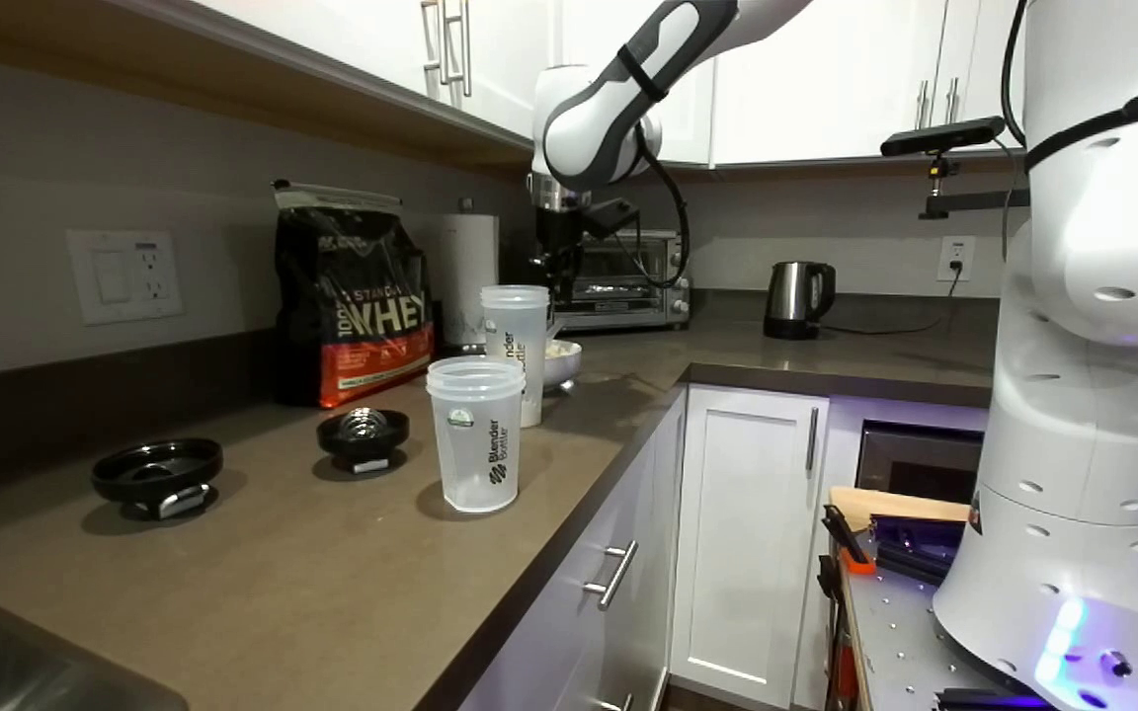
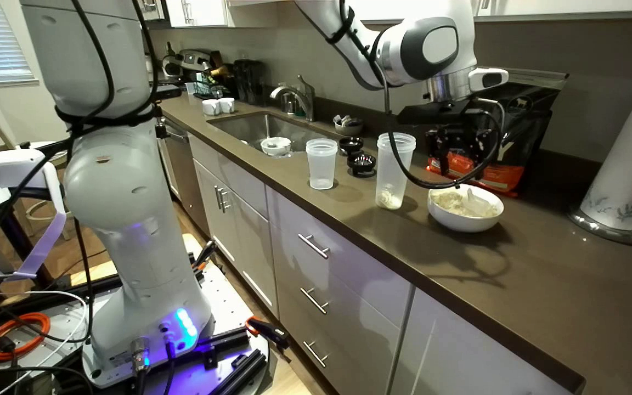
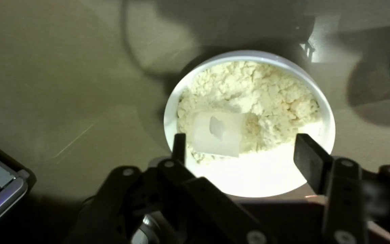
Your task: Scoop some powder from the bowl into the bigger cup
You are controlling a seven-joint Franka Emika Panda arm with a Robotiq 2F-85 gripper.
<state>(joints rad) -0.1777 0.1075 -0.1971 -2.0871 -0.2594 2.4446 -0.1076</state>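
Nearest, in wrist view: black gripper (image 3: pixel 241 148), spread wide, nothing gripped, over white bowl (image 3: pixel 249 55) and apart from it. In bowl: translucent scoop (image 3: pixel 217 143), loose in pale powder (image 3: pixel 245 81). On brown counter (image 2: pixel 552 269), between bowl and smaller cup (image 2: pixel 321 164): bigger cup (image 2: pixel 390 173), upright, with thin powder layer (image 2: pixel 387 199) at bottom. Also on counter: whey bag (image 1: pixel 357 286), two black lids (image 1: pixel 134 486), one with wire ball (image 1: pixel 364 424) inside.

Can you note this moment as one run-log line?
jaws: open, above white bowl | scoop: in powder, not held | taller Blender Bottle cup: some powder at bottom
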